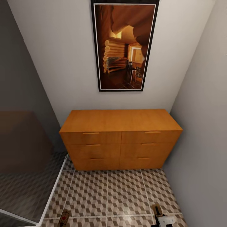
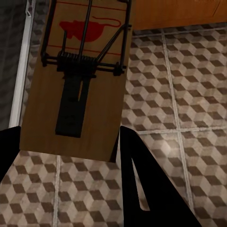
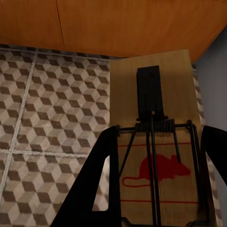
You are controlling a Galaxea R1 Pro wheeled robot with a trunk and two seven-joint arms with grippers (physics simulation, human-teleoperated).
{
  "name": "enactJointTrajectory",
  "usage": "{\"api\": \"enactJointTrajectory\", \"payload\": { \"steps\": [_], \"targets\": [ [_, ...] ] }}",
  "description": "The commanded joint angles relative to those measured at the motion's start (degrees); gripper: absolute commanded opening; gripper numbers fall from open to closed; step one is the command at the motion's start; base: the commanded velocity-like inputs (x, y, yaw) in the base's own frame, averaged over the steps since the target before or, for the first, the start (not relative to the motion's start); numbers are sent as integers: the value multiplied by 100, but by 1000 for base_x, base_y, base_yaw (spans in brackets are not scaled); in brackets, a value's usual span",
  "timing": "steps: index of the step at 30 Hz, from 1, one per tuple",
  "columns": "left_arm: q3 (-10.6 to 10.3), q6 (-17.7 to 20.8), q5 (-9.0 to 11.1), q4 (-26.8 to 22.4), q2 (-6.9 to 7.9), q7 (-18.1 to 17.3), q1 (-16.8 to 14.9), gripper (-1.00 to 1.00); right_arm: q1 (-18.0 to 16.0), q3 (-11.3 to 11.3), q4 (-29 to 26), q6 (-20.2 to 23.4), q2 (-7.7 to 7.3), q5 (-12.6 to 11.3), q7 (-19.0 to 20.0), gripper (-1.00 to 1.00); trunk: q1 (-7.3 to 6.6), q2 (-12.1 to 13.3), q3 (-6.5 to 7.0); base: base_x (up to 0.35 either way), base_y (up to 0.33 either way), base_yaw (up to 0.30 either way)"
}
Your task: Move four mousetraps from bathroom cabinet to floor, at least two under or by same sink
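Observation:
The orange-brown cabinet stands against the far wall with all its drawer fronts closed. One mousetrap, a wooden board with a red mouse print and dark wire, sits between the black fingers of my left gripper, which is shut on it above the cube-patterned bathroom floor. My right gripper is shut on a second mousetrap. In the head view both traps show at the lower edge, one on the left and one on the right, over the floor.
A glass shower screen with a white frame closes off the left side. A grey wall runs along the right, close to the cabinet's end. A framed picture hangs above the cabinet.

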Motion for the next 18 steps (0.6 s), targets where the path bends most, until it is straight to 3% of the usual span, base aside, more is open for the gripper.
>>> {"api": "enactJointTrajectory", "payload": {
  "steps": [1, 18],
  "targets": [
    [-46, -25, -13, 17, -4, 60, -8, -100, -5, 47, -4, -10, -4, -27, -33, -100, 3, -11, -2, 0, 0, 0],
    [-46, -24, -13, 17, -4, 60, -7, -100, -5, 40, 1, -2, 9, -27, -38, -100, 3, -11, 97, 0, 0, 4]
  ]
}}
